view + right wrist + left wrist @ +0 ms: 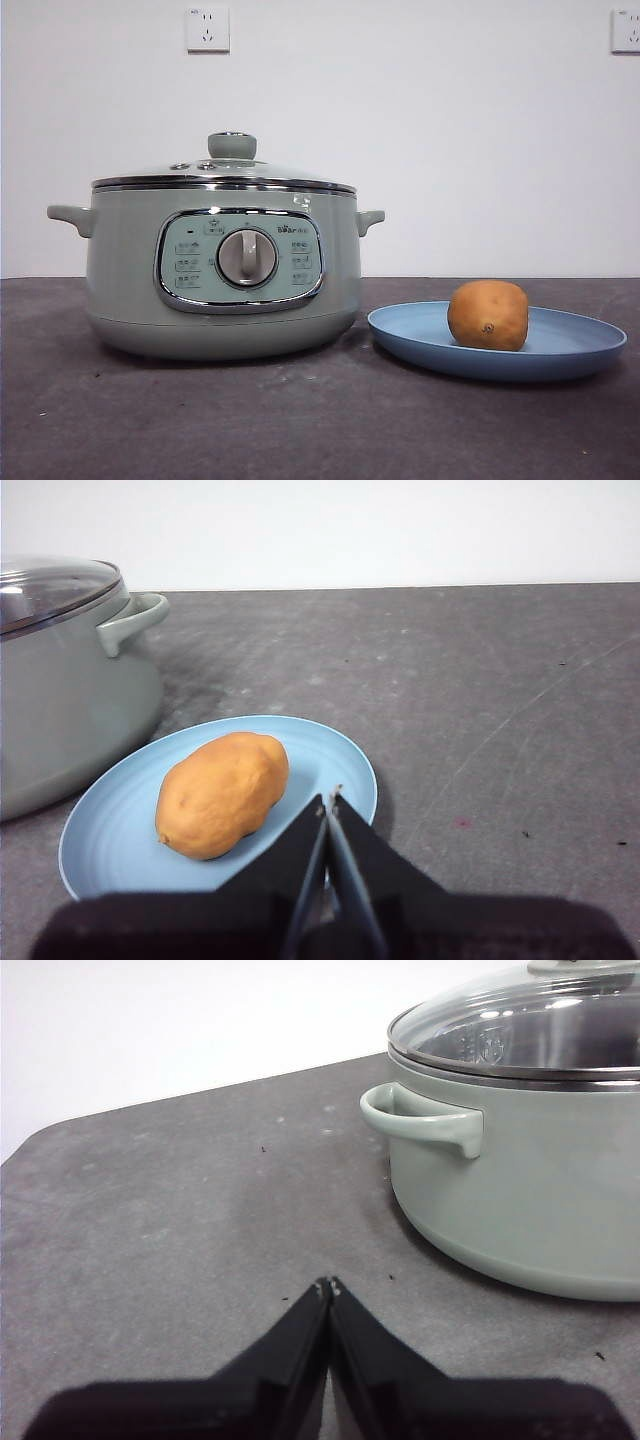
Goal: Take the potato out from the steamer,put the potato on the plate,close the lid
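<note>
The sage-green steamer [222, 275] stands left of centre in the front view, with the glass lid [225, 172] seated on its rim. To its right the golden-brown potato [488, 315] rests on the light-blue plate [580, 345]. Neither arm shows in the front view. My left gripper [328, 1285] is shut and empty, hovering over bare table a short way from the steamer's [520, 1190] side handle. My right gripper [330, 798] is also shut and empty, just over the near rim of the plate [110, 825], beside the potato [222, 792].
A dark grey tabletop [300, 420] runs in front of the steamer and plate. A white wall with two power sockets [207, 29] stands behind. The table's rounded corner [40, 1140] shows in the left wrist view.
</note>
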